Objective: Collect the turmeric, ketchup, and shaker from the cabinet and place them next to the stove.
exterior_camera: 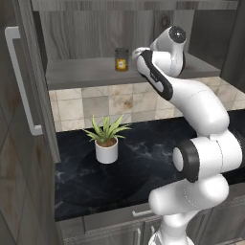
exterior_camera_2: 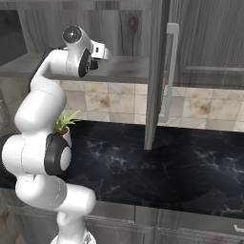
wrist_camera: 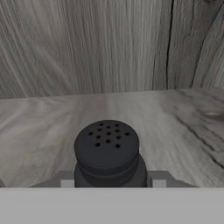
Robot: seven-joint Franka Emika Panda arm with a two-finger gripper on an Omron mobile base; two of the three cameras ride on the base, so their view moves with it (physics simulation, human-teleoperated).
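The shaker's lower body is cut off at the bottom of the hand view, and the claw's fingertips barely show beside it, so whether they touch it cannot be told. In the left base view the arm hides the claw; the turmeric's label is too small to read.

The arm reaches up and forward, gripper level, its 2 fingers partly closed.

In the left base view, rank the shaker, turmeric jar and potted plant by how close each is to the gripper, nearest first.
1. shaker: between the gripper fingers, on the cabinet shelf.
2. turmeric: same shelf, left of the hand.
3. potted plant: down on the counter.
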